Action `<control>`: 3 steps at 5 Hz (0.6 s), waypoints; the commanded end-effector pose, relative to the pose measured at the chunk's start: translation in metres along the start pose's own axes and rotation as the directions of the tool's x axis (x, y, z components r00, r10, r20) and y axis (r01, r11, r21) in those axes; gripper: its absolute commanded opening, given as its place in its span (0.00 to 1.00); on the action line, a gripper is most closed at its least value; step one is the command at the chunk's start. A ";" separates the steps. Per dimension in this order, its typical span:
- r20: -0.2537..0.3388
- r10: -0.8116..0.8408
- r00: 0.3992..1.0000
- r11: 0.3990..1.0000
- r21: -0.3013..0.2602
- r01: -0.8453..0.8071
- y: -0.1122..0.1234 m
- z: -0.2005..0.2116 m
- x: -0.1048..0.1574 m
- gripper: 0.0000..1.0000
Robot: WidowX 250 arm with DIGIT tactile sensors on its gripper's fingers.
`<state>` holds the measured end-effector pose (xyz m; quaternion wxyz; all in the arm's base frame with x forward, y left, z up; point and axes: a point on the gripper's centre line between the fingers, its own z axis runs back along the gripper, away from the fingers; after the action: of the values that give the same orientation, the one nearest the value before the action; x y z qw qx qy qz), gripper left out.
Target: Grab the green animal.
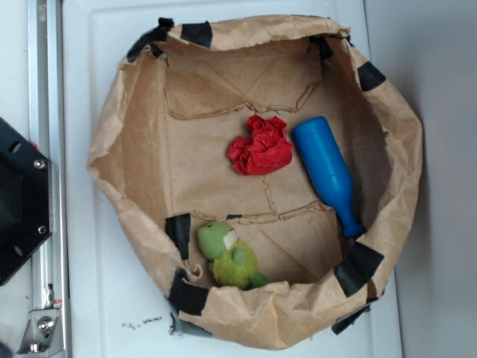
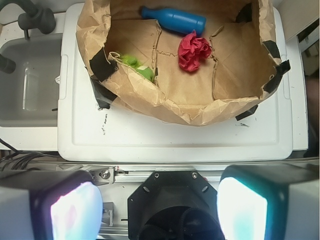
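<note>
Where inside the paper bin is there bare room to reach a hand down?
Bare paper floor left of the red wad, and a patch between the green animal and blue bottle neck. Crowded where wad and bottle nearly touch; the animal hugs the wall.

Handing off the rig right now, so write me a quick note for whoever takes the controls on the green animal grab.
End effector: open, holding nothing, well back from the paper-lined basket, over the near edge of the white surface.
Green animal: lies inside the basket, against the wall by a black tape patch, partly hidden by the paper rim in the wrist view.
Also in the basket: red wad near the middle, blue bottle lying on its side beyond it.
Done: nothing yet; the toy is untouched.
Left: move over the basket, descend on the toy, close, lift.
</note>
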<state>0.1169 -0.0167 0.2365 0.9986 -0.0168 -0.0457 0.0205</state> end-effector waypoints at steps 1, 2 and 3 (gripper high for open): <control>0.000 0.000 1.000 1.000 0.000 0.000 0.000 0.000 0.000 1.00; -0.031 -0.037 0.999 0.999 -0.020 0.036 0.000 -0.009 -0.007 1.00; -0.031 -0.037 0.999 0.999 -0.020 0.036 0.000 -0.009 -0.007 1.00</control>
<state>0.1087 -0.0187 0.2239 0.9993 -0.0266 -0.0243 -0.0052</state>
